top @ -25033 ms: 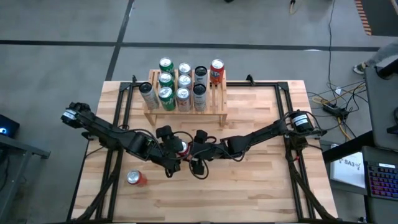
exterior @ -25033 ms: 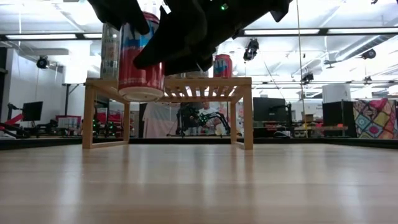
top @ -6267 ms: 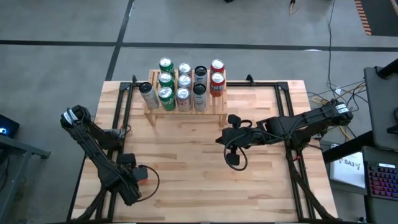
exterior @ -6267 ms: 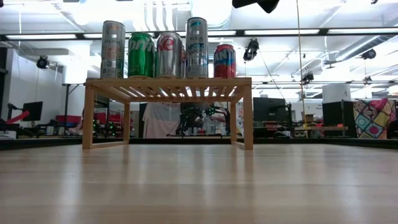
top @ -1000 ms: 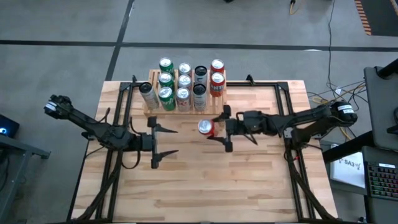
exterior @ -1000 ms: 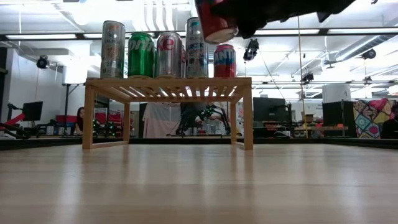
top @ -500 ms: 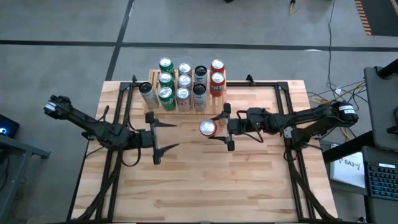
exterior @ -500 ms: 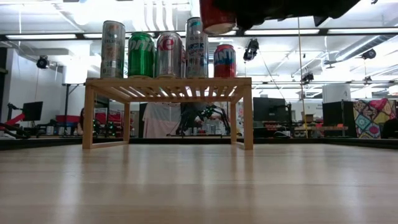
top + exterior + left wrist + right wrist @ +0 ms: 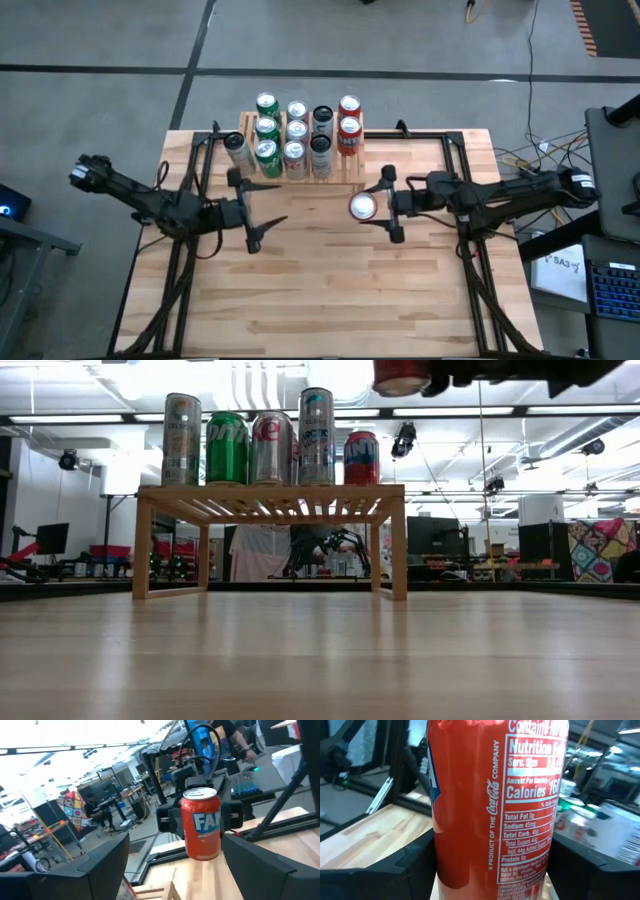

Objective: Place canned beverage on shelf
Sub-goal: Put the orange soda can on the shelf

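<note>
While low view crops can (image 9: 401, 376) | right pincer (image 9: 381, 207) grips it

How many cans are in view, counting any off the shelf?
12. Eleven stand on the shelf: one at its left end, then columns of three, three, two and two. One red can is held above the table in the right gripper.

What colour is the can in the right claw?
Orange-red can, shown best in the right wrist view.
</note>
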Tool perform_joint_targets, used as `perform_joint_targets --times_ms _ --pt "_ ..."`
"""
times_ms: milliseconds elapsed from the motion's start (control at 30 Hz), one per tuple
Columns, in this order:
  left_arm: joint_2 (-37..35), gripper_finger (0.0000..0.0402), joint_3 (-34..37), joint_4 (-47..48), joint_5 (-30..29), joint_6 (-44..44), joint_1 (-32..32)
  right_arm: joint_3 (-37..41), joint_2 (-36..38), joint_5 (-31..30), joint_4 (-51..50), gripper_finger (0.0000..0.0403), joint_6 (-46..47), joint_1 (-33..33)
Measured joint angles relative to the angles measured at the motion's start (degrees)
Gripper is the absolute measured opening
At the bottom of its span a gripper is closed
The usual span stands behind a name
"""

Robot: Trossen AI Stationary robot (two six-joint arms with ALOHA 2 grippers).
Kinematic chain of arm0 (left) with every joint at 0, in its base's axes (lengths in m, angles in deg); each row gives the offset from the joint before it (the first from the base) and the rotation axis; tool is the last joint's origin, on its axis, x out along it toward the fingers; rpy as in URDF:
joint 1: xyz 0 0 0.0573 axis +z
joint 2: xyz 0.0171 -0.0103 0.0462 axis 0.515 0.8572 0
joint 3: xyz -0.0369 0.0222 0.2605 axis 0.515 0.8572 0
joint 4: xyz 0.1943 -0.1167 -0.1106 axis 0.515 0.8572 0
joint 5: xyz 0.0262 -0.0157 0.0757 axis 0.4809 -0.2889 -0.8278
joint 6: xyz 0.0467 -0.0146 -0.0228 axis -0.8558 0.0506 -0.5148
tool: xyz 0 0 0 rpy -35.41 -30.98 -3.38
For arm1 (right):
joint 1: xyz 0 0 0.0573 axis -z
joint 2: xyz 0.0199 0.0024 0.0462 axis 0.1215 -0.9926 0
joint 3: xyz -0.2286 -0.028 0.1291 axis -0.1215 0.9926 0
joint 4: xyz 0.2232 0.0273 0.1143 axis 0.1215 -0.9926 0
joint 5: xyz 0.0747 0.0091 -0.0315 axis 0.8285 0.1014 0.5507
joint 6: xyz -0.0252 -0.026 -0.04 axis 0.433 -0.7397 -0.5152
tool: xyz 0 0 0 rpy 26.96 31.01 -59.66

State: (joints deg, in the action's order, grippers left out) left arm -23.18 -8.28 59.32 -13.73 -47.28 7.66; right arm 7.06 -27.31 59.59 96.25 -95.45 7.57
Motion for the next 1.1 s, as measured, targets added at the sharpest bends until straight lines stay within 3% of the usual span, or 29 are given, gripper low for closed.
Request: perform_joint_targets --times_ms 233,733,1000,1100 --pt "0.2 0.0301 0.0 -1.9 0.0 0.1 2.4 5.4 1.6 -0.2 7.5 0.0289 0.5 1.6" --pt "1.6 0.0301 0.0 0.6 0.1 2.2 2.7 5.5 -0.2 -0.3 15.2 0.029 5.9 5.2" --pt "3.4 0.0301 0.1 3.1 0.1 3.0 2.7 5.4 -5.3 -7.9 20.0 0.029 8.4 5.4" --pt "3.7 0.0301 0.1 3.2 0.1 3.0 2.7 4.8 -7.0 -13.9 21.3 0.029 8.2 5.4"
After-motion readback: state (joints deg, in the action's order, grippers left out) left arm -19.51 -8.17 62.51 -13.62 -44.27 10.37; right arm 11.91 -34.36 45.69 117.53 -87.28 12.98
